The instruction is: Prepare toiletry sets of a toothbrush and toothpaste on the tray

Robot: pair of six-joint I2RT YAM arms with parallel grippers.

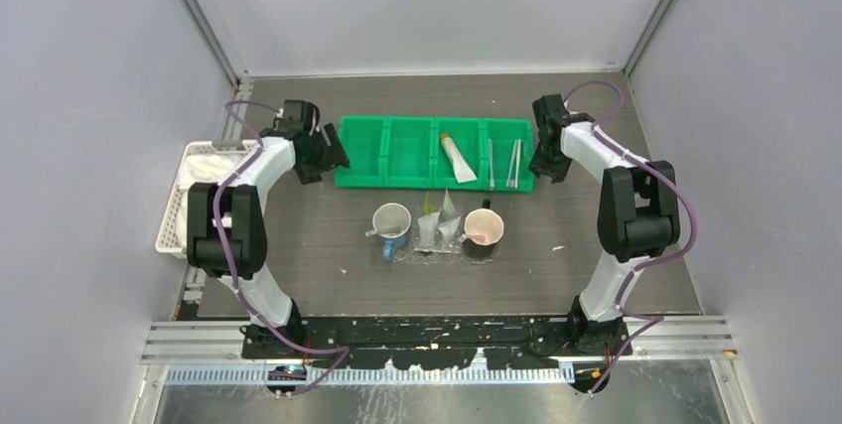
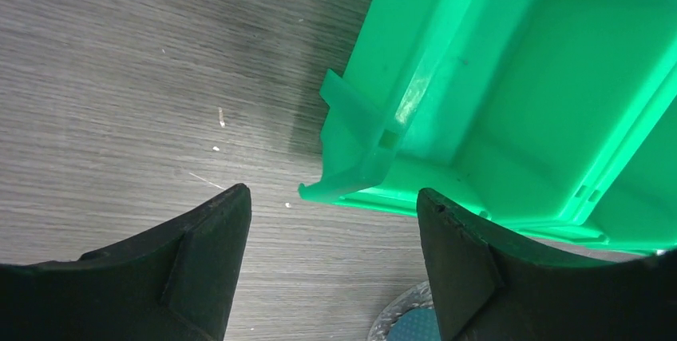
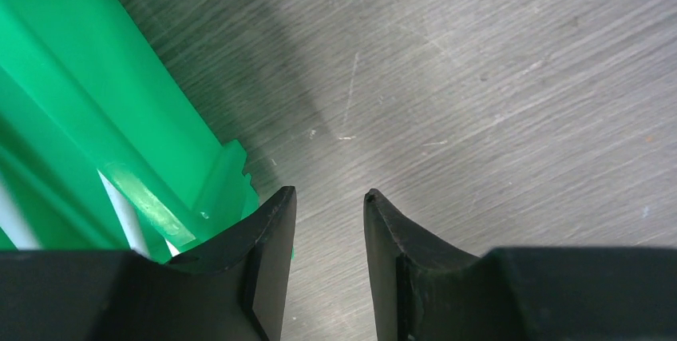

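Grey wood-grain table [image 1: 298,235], scuffed w/ fine scratches, boxed in by plain pale grey walls [image 1: 89,96] and aluminium corner posts [image 1: 199,12].

Tray [image 1: 449,253] sits mid-table between two mugs [image 1: 391,220], touching or nearly so. It is clear, glittery plastic, flat, long axis running left-right. Toiletry sets [image 1: 440,217] rest on it: crinkly clear wrappers w/ yellow-green parts, long axes approx near-far, pointed ends toward the far wall.

Green bin [image 1: 407,152] lies beyond, glossy moulded plastic, four compartments in a row. White tube [image 1: 459,160] is in the third from left, orange cap at the far end, axis near-far and a bit tilted. Slim wrapped sticks [image 1: 504,164] lie in the fourth, also near-far. White mesh basket [image 1: 195,196] stands at the table's left edge.

Left gripper [image 2: 331,273] hangs over the bin's left corner, jaws wide apart, nothing between. Right gripper [image 3: 329,265] is just beside the bin's right end, jaws narrowly parted, holding nothing.
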